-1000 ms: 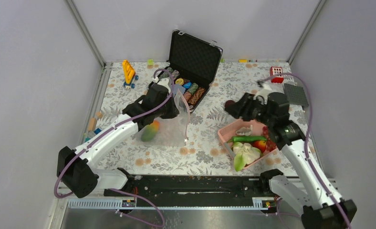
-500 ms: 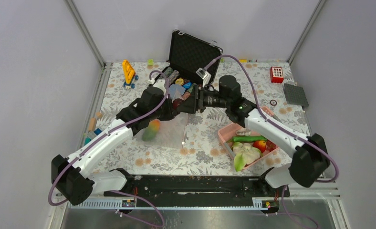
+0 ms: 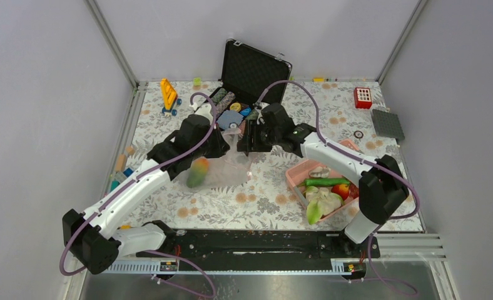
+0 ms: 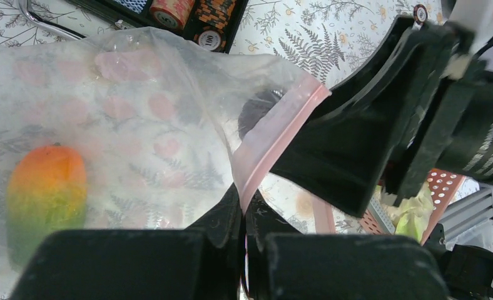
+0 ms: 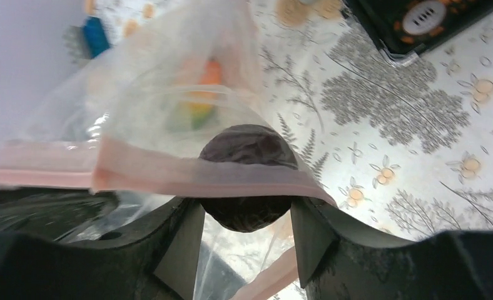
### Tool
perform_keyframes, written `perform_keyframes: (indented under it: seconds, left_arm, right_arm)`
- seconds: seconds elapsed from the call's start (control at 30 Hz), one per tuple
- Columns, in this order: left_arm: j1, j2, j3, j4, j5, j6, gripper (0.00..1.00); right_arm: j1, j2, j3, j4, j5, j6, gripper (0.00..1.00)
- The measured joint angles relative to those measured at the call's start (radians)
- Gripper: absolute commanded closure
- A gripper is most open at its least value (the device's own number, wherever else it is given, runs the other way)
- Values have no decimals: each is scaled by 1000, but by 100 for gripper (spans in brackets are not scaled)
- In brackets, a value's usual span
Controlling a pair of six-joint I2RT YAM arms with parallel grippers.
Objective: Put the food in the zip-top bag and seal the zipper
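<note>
Clear plastic, floppy and creased, the zip-top bag (image 3: 222,176) sits around the middle of the table, a little toward the left edge. The left gripper (image 4: 244,209) has its fingers pressed together on the pale pink zipper (image 4: 275,134), pinching one side of the bag's mouth. Inside the bag, low on the side toward the left edge, lies the orange-green mango (image 4: 47,194). The right gripper (image 5: 247,215) reaches in from the opposite side and is clamped on the round dark purple fruit (image 5: 247,178), one finger on each side of it. The round dark fruit is at the bag's mouth, with the pink strip running across its front in the right wrist view. Near the table's near edge, right of centre, stands the pink basket (image 3: 292,176) with the long green vegetable (image 3: 325,182), the red fruit (image 3: 340,190) and the white-green leafy pieces (image 3: 319,203) in it. An open black case (image 3: 256,65) with poker chips stands by the far edge.
</note>
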Motion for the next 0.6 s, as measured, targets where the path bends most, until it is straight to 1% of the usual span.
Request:
perform_keyframes:
  seconds: [0.03, 0.07, 0.1, 0.13, 0.2, 0.37, 0.5, 0.6]
  left_arm:
    - [0, 0, 0, -1, -3, 0, 100]
    - [0, 0, 0, -2, -5, 0, 100]
    - [0, 0, 0, -2, -7, 0, 100]
    - [0, 0, 0, -2, -8, 0, 100]
    - [0, 0, 0, -2, -12, 0, 100]
    - [-1, 0, 0, -2, -19, 0, 100]
    - [-1, 0, 0, -2, -22, 0, 100]
    - [-1, 0, 0, -1, -27, 0, 100]
  right_arm:
    - [8, 11, 9, -29, 27, -11, 24]
    - [19, 21, 23, -64, 56, -24, 11]
    - [31, 26, 35, -86, 79, -36, 2]
    - [40, 26, 43, -101, 95, -45, 1]
    - [58, 25, 60, -122, 115, -77, 0]
    - [68, 5, 79, -156, 113, -124, 0]
    - [68, -54, 79, -178, 89, -160, 0]
    - [67, -131, 76, -186, 98, -192, 0]
